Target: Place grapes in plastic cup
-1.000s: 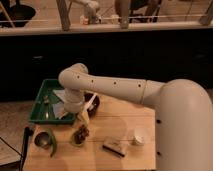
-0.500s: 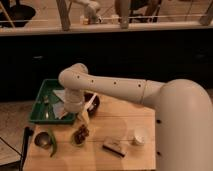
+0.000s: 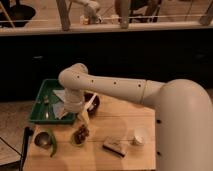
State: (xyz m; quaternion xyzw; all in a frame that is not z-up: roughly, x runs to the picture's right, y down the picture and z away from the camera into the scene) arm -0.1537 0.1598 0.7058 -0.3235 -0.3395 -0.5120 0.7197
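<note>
One white, smooth-shelled arm (image 3: 125,90) reaches from the right across a pale wooden counter (image 3: 125,120) built of planks. Its gripper (image 3: 84,119) hangs at the arm's rounded wrist, pointing down just above and a little to the upper left of the grapes; whether the jaws are released or clenched cannot be told from this view.

One cluster of grapes (image 3: 81,134) sits on the counter, a small bumpy mound of dark reddish-purple berries with a trace of green at its base. One plastic cup (image 3: 139,136), round, whitish and translucent with a wide rim, stands upright on the right part of the counter, well apart from the grapes. Between them lies one flat dark rectangular block (image 3: 114,146), lying at a slant nearer the front edge.

To the left of the grapes lies one curved green pod-like vegetable (image 3: 53,145), and just beside it, at the counter's left end, stands one round grey metal cup (image 3: 41,140) with a dull sheen. One dark bowl (image 3: 93,103) sits behind the gripper, partly hidden by the arm. One green tray (image 3: 41,99) with raised walls rests at the back left, holding pale crumpled material whose nature is unclear.

Behind the counter runs a dark wall, and above it a lighter ledge with blurred shapes.
</note>
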